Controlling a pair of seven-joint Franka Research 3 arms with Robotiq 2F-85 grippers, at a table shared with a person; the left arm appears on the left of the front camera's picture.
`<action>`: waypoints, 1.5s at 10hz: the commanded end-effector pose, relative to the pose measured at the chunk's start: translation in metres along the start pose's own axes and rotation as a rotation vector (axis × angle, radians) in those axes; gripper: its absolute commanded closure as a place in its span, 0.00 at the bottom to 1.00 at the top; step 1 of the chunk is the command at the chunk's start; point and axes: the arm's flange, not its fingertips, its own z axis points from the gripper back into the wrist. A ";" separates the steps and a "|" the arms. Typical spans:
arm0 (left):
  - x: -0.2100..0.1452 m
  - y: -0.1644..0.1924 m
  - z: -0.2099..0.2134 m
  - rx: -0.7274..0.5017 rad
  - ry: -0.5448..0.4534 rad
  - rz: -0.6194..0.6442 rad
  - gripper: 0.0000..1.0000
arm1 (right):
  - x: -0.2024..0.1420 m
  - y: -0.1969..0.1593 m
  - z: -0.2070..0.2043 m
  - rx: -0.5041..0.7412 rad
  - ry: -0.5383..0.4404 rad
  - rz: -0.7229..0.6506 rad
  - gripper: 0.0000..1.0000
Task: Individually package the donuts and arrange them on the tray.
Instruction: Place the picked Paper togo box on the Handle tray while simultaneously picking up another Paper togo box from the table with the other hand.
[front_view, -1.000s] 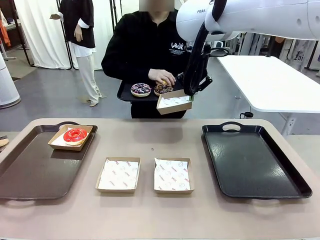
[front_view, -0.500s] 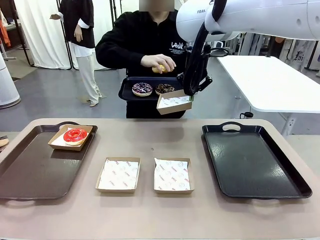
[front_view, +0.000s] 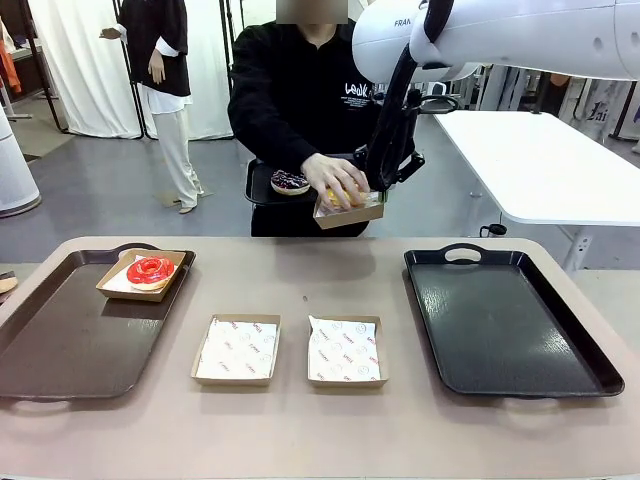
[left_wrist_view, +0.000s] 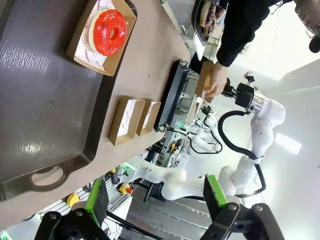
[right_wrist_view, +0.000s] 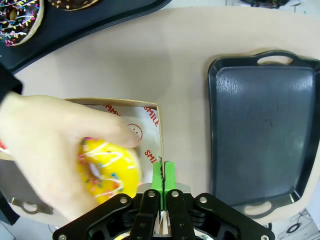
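Right gripper (right_wrist_view: 163, 176) pinched tight on the rim of a paper box (right_wrist_view: 150, 112), held aloft. Person's hand (right_wrist_view: 40, 145) holds the yellow sprinkled donut (right_wrist_view: 107, 167) in it. Left gripper (left_wrist_view: 156, 194) gapes empty over the brown tray (left_wrist_view: 45, 100) — red donut (left_wrist_view: 109, 31) sits boxed there.

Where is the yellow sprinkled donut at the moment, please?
In the right wrist view, the yellow donut sits in the person's hand, over the paper box that the right gripper pinches by its rim.
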 end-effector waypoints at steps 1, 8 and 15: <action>-0.005 0.001 0.000 0.003 0.001 -0.017 0.00 | -0.002 -0.002 0.000 0.001 -0.005 -0.001 1.00; -0.005 0.001 0.000 0.003 0.001 -0.017 0.00 | -0.002 -0.002 0.000 0.001 -0.005 -0.001 1.00; -0.022 -0.058 -0.029 0.251 0.082 -0.027 0.00 | -0.014 -0.080 0.027 0.015 -0.042 0.072 0.99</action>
